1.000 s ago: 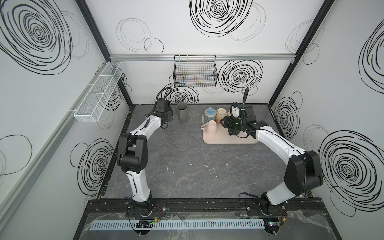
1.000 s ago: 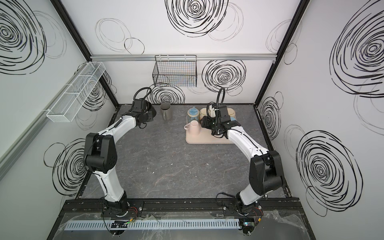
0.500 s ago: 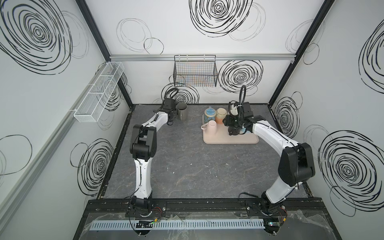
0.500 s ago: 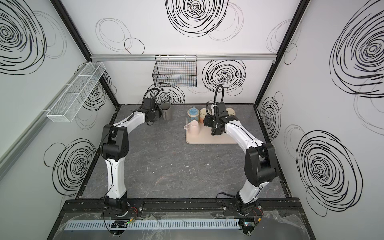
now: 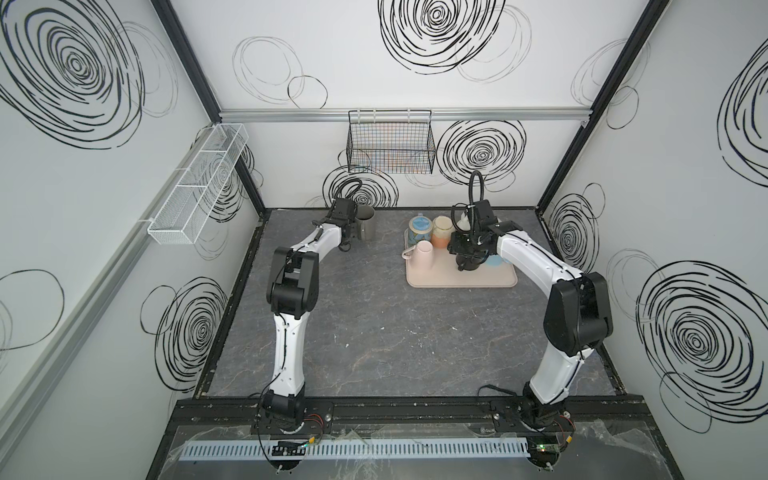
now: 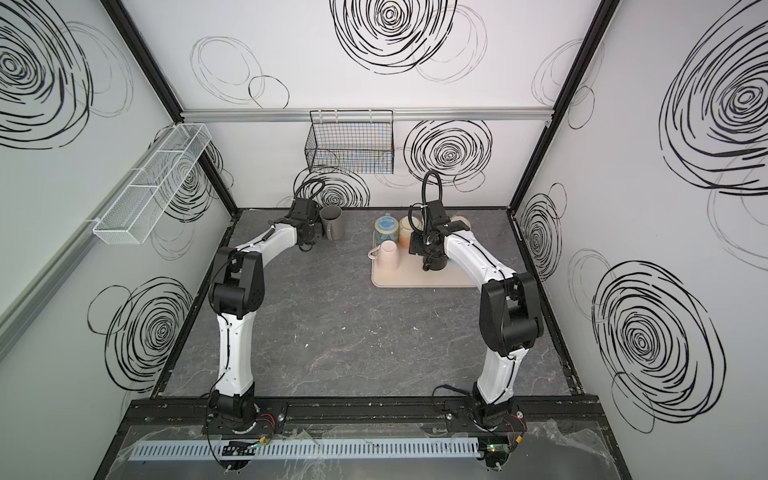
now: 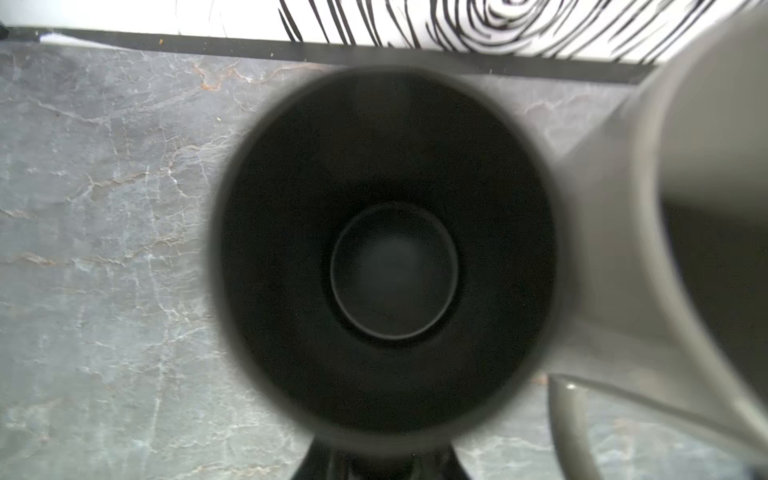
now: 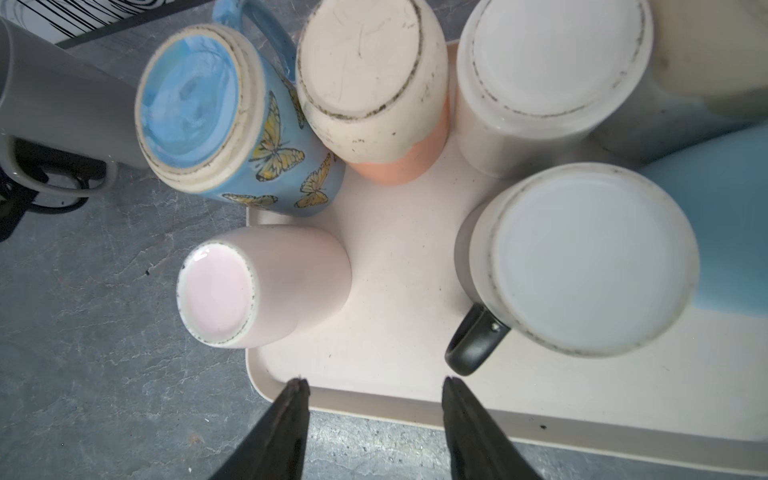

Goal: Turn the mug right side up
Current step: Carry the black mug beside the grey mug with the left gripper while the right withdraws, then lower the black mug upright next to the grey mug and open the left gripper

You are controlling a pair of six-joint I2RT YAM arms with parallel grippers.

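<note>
A black mug (image 7: 382, 266) stands right side up on the grey floor, its open mouth filling the left wrist view. My left gripper (image 5: 349, 236) is right over it at the back left, and the dark fingers (image 7: 332, 465) sit at its near rim. Whether they grip it is hidden. A grey mug (image 5: 366, 223) stands upright beside it. My right gripper (image 8: 374, 380) hangs open and empty over the front edge of the pink tray (image 8: 395, 249). It is next to the black handle of an upside-down white mug (image 8: 582, 257).
Several more mugs stand upside down on the tray (image 5: 457, 280): a blue butterfly one (image 8: 199, 108), a cream and orange one (image 8: 374, 83), a pink one (image 8: 249, 291) and a white one (image 8: 548, 62). A wire basket (image 5: 390, 145) hangs on the back wall.
My left gripper has moved right along the back wall and now sits next to the grey mug. My right gripper has moved lower over the tray.
</note>
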